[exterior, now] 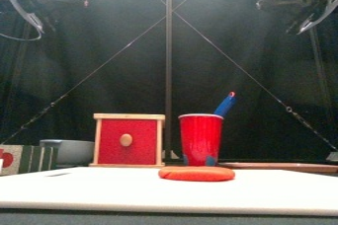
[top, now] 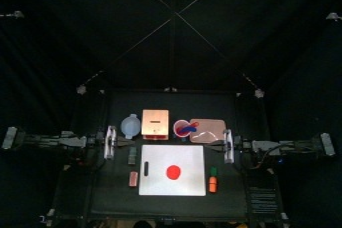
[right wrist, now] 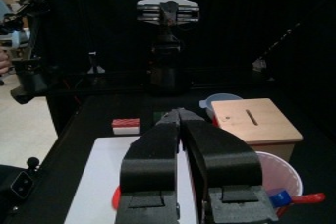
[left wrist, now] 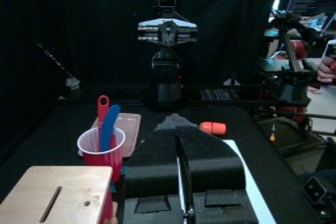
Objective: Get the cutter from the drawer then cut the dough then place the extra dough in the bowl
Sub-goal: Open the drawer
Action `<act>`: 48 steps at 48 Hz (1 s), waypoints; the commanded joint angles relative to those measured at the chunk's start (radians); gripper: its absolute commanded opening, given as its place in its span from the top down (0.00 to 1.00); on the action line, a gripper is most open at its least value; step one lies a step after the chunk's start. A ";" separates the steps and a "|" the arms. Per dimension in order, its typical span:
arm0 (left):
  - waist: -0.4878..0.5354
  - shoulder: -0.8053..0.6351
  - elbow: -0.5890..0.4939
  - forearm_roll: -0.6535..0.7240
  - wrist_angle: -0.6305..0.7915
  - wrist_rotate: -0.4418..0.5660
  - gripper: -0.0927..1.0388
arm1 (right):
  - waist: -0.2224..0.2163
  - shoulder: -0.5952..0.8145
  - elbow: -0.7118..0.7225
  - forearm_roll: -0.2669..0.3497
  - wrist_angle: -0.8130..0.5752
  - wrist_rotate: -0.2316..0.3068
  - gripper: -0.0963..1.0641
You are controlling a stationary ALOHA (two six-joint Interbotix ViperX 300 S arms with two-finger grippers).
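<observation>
– On the board, what lies ready?

– The dough: a flat red disc, smooth and soft-looking, on a hard, matte white rectangle. Behind it stands the box, pale wood and square-faced. Its red drawer has one round knob. The cup is glossy red, tapering, and holds a blue knife. The bowl, blue-grey and round, sits at the box's left.

– And the cutter?

– Not in view. The drawer is closed, so it is presumably inside.

– The grippers?

– The left gripper and right gripper hover off the board's back corners, one on each side. Each has its jaws pressed together and holds nothing.

– What could fail from here?

– Probably three things.
  - The jaws must part before taking the small knob, and a smooth knob may slip.
  - The box looks light and unfixed. Pulling could drag it toward the dough, or upset the cup just beside it, unless the other arm braces it.
  - Later, soft dough may cling to the cutter, or tear when the outer ring is lifted.
</observation>
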 commanded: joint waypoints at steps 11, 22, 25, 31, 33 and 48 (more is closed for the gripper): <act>-0.005 0.330 -0.041 -0.242 -0.288 -0.044 0.80 | -0.196 0.403 -0.178 -0.130 -0.247 0.003 0.94; -0.133 0.565 -0.051 -0.627 -0.543 -0.272 0.57 | -0.275 0.890 -0.469 -0.189 -0.394 -0.002 0.94; -0.149 0.617 -0.055 -0.637 -0.543 -0.347 0.51 | -0.290 1.000 -0.555 -0.196 -0.393 -0.003 0.94; -0.149 0.732 -0.089 -0.726 -0.543 -0.532 0.40 | -0.314 1.189 -0.715 -0.207 -0.391 -0.009 0.94; -0.149 0.769 -0.098 -0.753 -0.545 -0.588 0.38 | -0.325 1.233 -0.755 -0.215 -0.388 -0.009 0.94; -0.144 0.954 -0.167 -0.801 -0.543 -0.811 0.30 | -0.373 1.362 -0.908 -0.261 -0.233 -0.008 0.94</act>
